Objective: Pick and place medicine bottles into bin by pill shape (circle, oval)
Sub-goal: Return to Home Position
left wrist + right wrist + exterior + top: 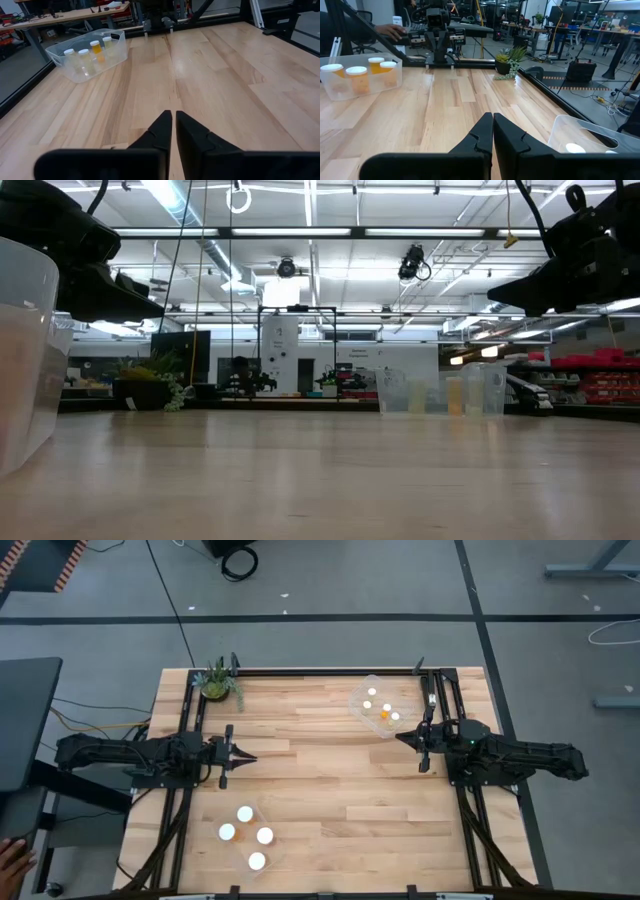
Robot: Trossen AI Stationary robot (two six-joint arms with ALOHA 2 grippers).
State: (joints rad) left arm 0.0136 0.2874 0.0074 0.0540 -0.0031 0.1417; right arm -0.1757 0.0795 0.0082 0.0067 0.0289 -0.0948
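Several orange medicine bottles with white caps (245,813) stand in a clear bin (262,852) near the table's front left, and also show in the right wrist view (356,72). Several more bottles (387,710) stand in a second clear bin (358,690) at the far right, which also shows in the left wrist view (112,52). My left gripper (247,757) (173,117) hovers shut and empty at the table's left. My right gripper (400,738) (493,117) hovers shut and empty just in front of the far-right bin.
A small potted plant (218,680) stands at the far left corner. Bare wooden tabletop (320,770) lies between the two grippers. A person's hand (10,860) shows off the table's front left. Black frame rails (440,700) run along both table sides.
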